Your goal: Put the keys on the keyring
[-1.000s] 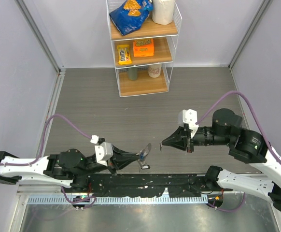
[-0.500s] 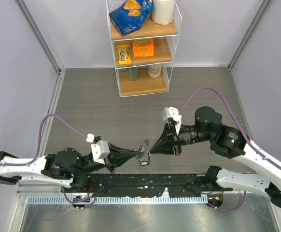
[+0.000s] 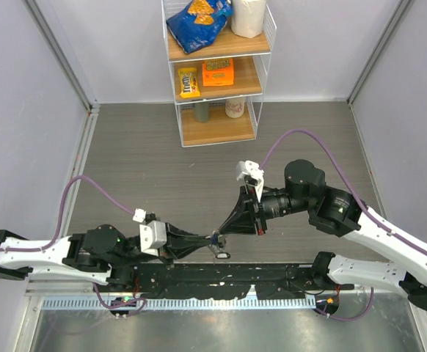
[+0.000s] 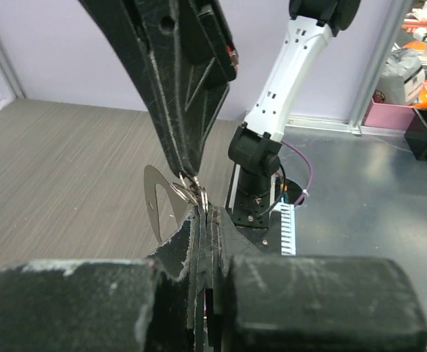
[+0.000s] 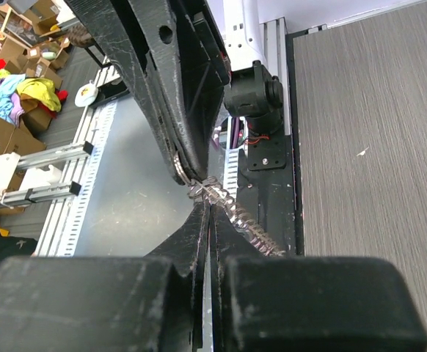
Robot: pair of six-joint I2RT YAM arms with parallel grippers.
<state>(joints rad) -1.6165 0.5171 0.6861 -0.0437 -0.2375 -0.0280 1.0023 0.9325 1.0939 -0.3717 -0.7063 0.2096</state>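
The two arms meet tip to tip low in the centre of the top view, just above the black rail (image 3: pixel 228 277) that runs along the near edge of the grey wood-grain counter (image 3: pixel 147 161). The left gripper (image 3: pixel 207 240) reaches in from the lower left and the right gripper (image 3: pixel 221 232) slants down from the right, so their points almost touch. The keyring (image 3: pixel 218 248) hangs between and just beneath those points, held off the counter, with a small loop dangling at its lowest part.

In the left wrist view the left fingers (image 4: pixel 191 242) are pressed together, pinching the keyring. Its flat grey oval (image 4: pixel 155 199) sticks out to the left of their tips and a few thin silver rings (image 4: pixel 193 192) bunch right at the tips. The right arm's fingers come down from the top of that frame and end on the same rings.

In the right wrist view the right fingers (image 5: pixel 197 235) are also pressed flat together, their tips against the ring cluster. Whether they clamp any metal cannot be told. A thin silver chain (image 5: pixel 246 224) trails from there toward the lower right.

The black-headed keys are too small to pick out in any view.

A wire shelf (image 3: pixel 217 73) with snack packets stands at the top centre, well apart from the arms
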